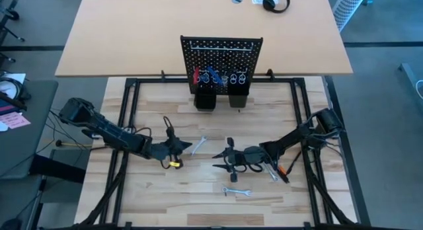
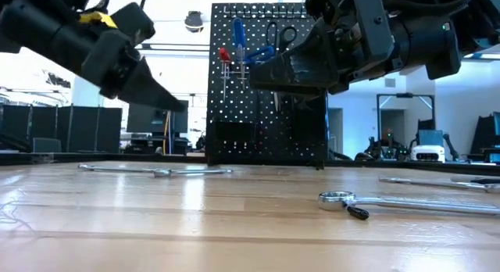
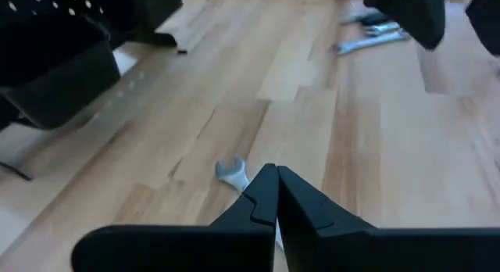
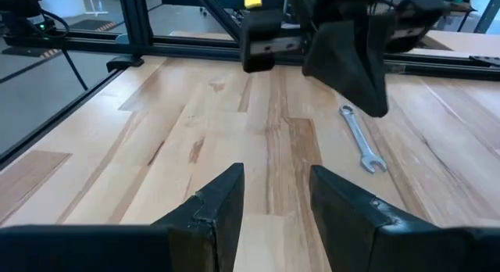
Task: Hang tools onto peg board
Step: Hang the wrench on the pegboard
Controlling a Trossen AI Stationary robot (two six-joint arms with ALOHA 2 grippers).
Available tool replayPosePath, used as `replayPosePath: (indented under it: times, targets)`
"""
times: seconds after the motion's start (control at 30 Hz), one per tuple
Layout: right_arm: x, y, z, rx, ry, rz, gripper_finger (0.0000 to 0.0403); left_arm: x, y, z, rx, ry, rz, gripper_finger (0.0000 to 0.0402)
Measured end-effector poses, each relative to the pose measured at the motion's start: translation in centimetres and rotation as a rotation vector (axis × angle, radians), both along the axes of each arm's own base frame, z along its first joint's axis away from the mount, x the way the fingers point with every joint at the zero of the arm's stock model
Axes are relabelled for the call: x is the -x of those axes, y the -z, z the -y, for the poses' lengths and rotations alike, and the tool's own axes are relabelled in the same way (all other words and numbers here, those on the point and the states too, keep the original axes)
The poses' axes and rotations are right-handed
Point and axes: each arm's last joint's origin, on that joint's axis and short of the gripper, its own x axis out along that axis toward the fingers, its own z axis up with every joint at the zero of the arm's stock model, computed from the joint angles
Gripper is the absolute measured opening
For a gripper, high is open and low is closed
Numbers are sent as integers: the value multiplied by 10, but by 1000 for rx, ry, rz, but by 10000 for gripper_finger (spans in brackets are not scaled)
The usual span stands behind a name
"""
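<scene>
Overhead, the peg board (image 1: pixel 221 60) stands upright at the middle of the table's (image 1: pixel 158 197) far edge, with red and blue tools (image 1: pixel 210 76) hanging on it and two black cups (image 1: pixel 221 100) at its base. The left gripper (image 1: pixel 186 146) sits left of the table's centre, its tip just beside a silver wrench (image 1: pixel 199 144). The right gripper (image 1: pixel 220 158) sits right of centre. A second wrench (image 1: pixel 236 191) lies nearer the front edge, and an orange-and-black tool (image 1: pixel 283 171) lies beside the right arm.

At table height, both grippers hang clear above the wood. The left gripper (image 2: pixel 173 103) tapers to a closed point. A long wrench (image 2: pixel 156 170) lies flat to the left, and a ring-ended wrench (image 2: pixel 406 200) lies to the right.

From the left wrist, the fingers (image 3: pixel 262 200) are pressed together with nothing between them; a wrench head (image 3: pixel 232 173) shows just beyond their tips.

From the right wrist, the fingers (image 4: pixel 220 202) stand apart, empty, over bare wood, with a wrench (image 4: pixel 362 139) lying farther off.
</scene>
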Motion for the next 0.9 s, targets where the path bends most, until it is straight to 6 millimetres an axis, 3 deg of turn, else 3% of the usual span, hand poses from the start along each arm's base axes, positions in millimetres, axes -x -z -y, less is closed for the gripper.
replayPosePath:
  times: [0.17,0.3,0.43,0.63,0.77,0.9]
  targets:
    - [-1,-1,1,-5,3,13,155,5,14,-1,109,33,-54,0]
    - [-1,-2,3,-12,11,22,155,1,14,1,228,65,-108,29]
    - [-2,-3,6,-40,27,24,155,-11,3,0,349,82,-215,85]
    - [-3,-3,7,-52,33,22,155,-34,-6,-2,337,33,-353,169]
    - [-2,-2,6,-51,28,18,155,-53,8,2,345,33,-478,192]
    - [-1,-2,2,-49,16,14,155,-70,20,7,336,-26,-636,189]
